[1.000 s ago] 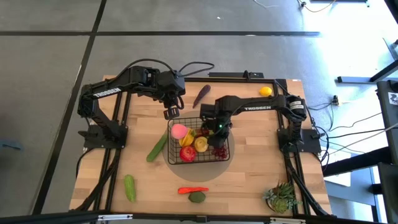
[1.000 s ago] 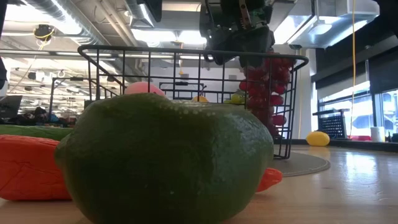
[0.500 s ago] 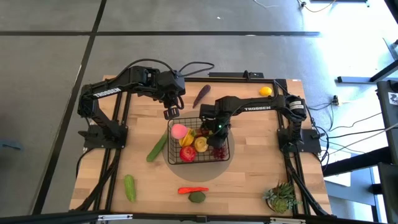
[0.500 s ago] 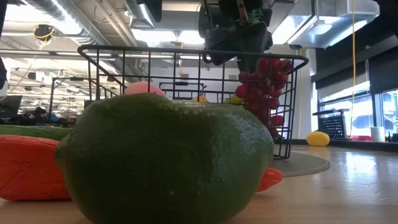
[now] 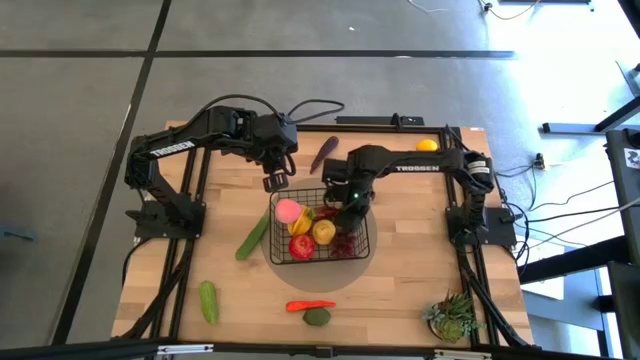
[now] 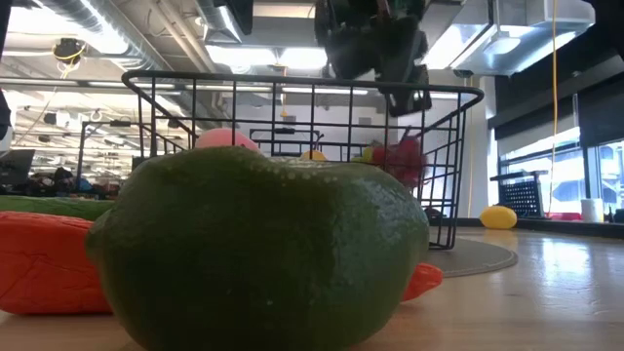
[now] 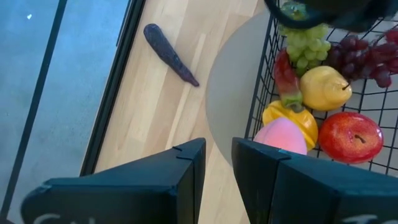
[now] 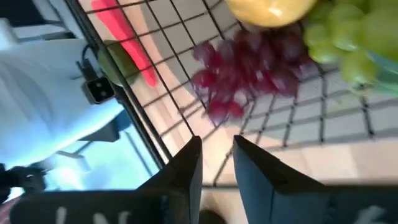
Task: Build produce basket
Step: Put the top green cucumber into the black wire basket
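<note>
From above, the wooden table stands on a grey floor. The black wire basket sits mid-table on a round grey mat; the right gripper hangs over its far side, empty, fingers a narrow gap apart, and the left gripper waits beside the far-left corner. Cucumbers, a chilli, an eggplant, a lemon and a potted plant lie around.

The low view alone shows a bright workshop hall behind a green fruit.

The left wrist view shows slightly parted fingers holding nothing.

The right wrist view shows dark red grapes lying on the basket floor.
</note>
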`<state>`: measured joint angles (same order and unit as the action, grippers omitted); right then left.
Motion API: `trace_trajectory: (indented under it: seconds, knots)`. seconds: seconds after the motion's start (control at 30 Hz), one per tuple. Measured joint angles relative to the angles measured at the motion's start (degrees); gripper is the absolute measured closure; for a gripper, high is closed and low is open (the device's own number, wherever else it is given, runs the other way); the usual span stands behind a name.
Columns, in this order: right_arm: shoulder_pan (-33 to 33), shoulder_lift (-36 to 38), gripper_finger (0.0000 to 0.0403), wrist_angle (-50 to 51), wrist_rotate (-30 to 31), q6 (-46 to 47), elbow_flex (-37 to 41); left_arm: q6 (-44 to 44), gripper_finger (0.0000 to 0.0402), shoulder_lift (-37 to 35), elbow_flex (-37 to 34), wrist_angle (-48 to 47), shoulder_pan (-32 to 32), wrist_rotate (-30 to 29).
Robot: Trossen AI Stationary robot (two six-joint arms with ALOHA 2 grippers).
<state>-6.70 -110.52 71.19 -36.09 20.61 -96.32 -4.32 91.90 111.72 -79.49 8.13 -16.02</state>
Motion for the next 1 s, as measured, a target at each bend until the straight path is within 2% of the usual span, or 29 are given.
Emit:
trace_trajectory:
  seconds: [0.2,0.43,0.5,0.73,1.0]
  knots:
    - [0.0,0.02,0.0319,8.37,7.17,-1.89,-7.06,-1.12,0.0334,0.0,0.0,-1.32,0.01,0.0]
    - [0.0,0.02,0.0319,13.57,21.1,-3.27,-17.69,-8.53,0.0334,0.0,0.0,-7.91,0.26,0.02]
    - [-0.02,0.17,0.0319,14.17,21.6,-4.69,-20.62,-11.61,0.0334,0.0,0.0,-10.87,0.51,0.01]
    - [0.04,5.31,0.0319,12.64,21.72,-11.44,-24.83,-18.64,0.0334,-2.65,-1.39,-10.69,0.45,4.11]
    - [0.0,10.19,0.0319,12.34,23.6,-19.6,-24.8,-31.56,0.0334,-11.91,-11.38,-10.51,0.47,6.49]
